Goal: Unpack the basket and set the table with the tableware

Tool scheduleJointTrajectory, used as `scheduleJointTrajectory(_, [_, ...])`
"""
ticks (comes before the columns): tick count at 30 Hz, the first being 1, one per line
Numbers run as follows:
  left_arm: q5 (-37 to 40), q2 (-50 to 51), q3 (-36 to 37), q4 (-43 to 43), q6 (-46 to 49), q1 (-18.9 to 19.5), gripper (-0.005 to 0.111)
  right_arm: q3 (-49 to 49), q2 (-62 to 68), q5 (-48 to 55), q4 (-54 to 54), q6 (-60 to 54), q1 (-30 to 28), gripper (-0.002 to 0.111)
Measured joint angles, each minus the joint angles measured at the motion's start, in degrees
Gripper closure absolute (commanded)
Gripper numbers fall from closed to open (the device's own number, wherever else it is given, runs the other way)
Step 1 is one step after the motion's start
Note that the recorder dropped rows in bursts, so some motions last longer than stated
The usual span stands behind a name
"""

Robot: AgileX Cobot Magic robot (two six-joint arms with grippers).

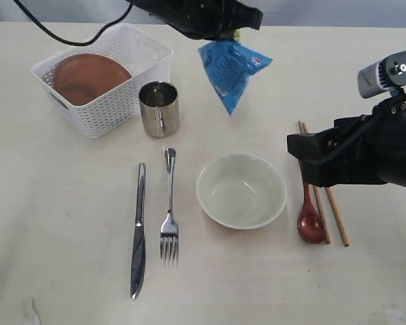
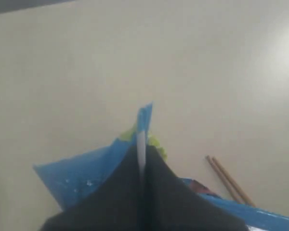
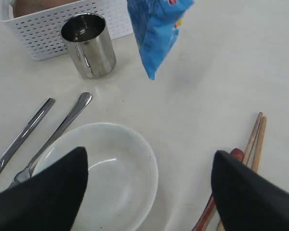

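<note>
Unpacking is judged near its end, with one piece of tableware left to lay. Directions are clock positions around the bowl (image 1: 241, 200) in the exterior view. At 10 o'clock the basket (image 1: 111, 108) stands on the table (image 1: 68, 203) and holds the reddish-brown plate (image 1: 89, 78), not yet set out. The steel cup (image 1: 159, 108) stands upright just beside the basket at 11 o'clock. The knife (image 1: 139, 230) and the fork (image 1: 169, 210) lie side by side at 9 o'clock, apart from the bowl. At 12 o'clock the left gripper (image 2: 141, 149) is clamped on the top edge of the blue snack packet (image 1: 231, 71), which hangs clear of the table. The dark red spoon (image 1: 310, 220) and the chopsticks (image 1: 331, 203) lie at 3 o'clock. The right gripper (image 3: 149, 156) hovers there, jaws wide and holding nothing. The next move calls for setting the packet aside on a bare area, then lifting the plate out by its rim.
</note>
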Motion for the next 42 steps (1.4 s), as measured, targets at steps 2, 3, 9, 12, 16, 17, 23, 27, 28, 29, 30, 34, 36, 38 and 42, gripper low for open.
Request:
scheduleJointTrajectory(2, [0.4, 1.6, 0.0, 0.0, 0.0, 0.0, 0.107, 0.0, 0.0, 0.0, 0.0, 0.0, 0.0, 0.040])
scheduleJointTrajectory(3, [0.7, 2.3, 0.0, 0.0, 0.0, 0.0, 0.107, 0.0, 0.0, 0.0, 0.0, 0.0, 0.0, 0.040])
scheduleJointTrajectory(9, [1.4, 5.0, 0.0, 0.0, 0.0, 0.0, 0.090, 0.0, 0.0, 0.0, 0.0, 0.0, 0.0, 0.040])
scheduleJointTrajectory(12, [1.5, 5.1, 0.0, 0.0, 0.0, 0.0, 0.070, 0.0, 0.0, 0.2, 0.0, 0.0, 0.0, 0.040])
scheduleJointTrajectory(16, [1.5, 5.1, 0.0, 0.3, 0.0, 0.0, 0.047, 0.0, 0.0, 0.3, 0.0, 0.0, 0.0, 0.040])
scheduleJointTrajectory(17, [1.5, 5.1, 0.0, 0.4, 0.0, 0.0, 0.045, 0.0, 0.0, 0.4, 0.0, 0.0, 0.0, 0.040])
scheduleJointTrajectory(23, [1.6, 5.1, 0.0, 2.1, 0.0, 0.0, 0.040, 0.0, 0.0, 0.4, 0.0, 0.2, 0.0, 0.040])
scheduleJointTrajectory(27, [3.7, 3.3, 0.0, 5.0, 0.0, 0.3, 0.040, 0.0, 0.0, -2.3, 0.0, 1.3, 0.0, 0.059])
scheduleJointTrajectory(28, [4.4, 2.5, 0.0, 5.4, 0.0, 0.5, 0.040, -0.1, 0.0, -3.0, 0.0, 1.3, 0.0, 0.069])
scheduleJointTrajectory(29, [5.7, 1.2, 0.0, 5.9, 0.0, 1.1, 0.041, -0.4, 0.0, -4.3, 0.0, 1.3, 0.0, 0.079])
scheduleJointTrajectory(30, [6.6, 0.3, 0.0, 6.1, 0.0, 1.5, 0.044, -0.7, 0.1, -5.3, 0.0, 1.5, 0.0, 0.090])
scheduleJointTrajectory(34, [11.1, -4.3, 0.2, 8.6, 0.0, 4.7, 0.076, -3.7, 3.7, -7.7, 0.0, 1.5, 0.0, 0.109])
scheduleJointTrajectory(36, [12.2, -6.8, 1.4, 9.7, 0.0, 6.1, 0.101, -6.3, 7.2, -8.1, 0.0, 1.5, 0.0, 0.109])
scheduleJointTrajectory(38, [12.3, -9.0, 3.6, 10.5, 0.0, 7.7, 0.105, -9.6, 12.1, -8.1, 0.0, 1.1, 0.0, 0.109])
scheduleJointTrajectory(42, [9.6, -12.5, 9.6, 10.9, 0.0, 10.0, 0.106, -17.5, 24.0, -8.0, 0.0, 0.7, 0.0, 0.109])
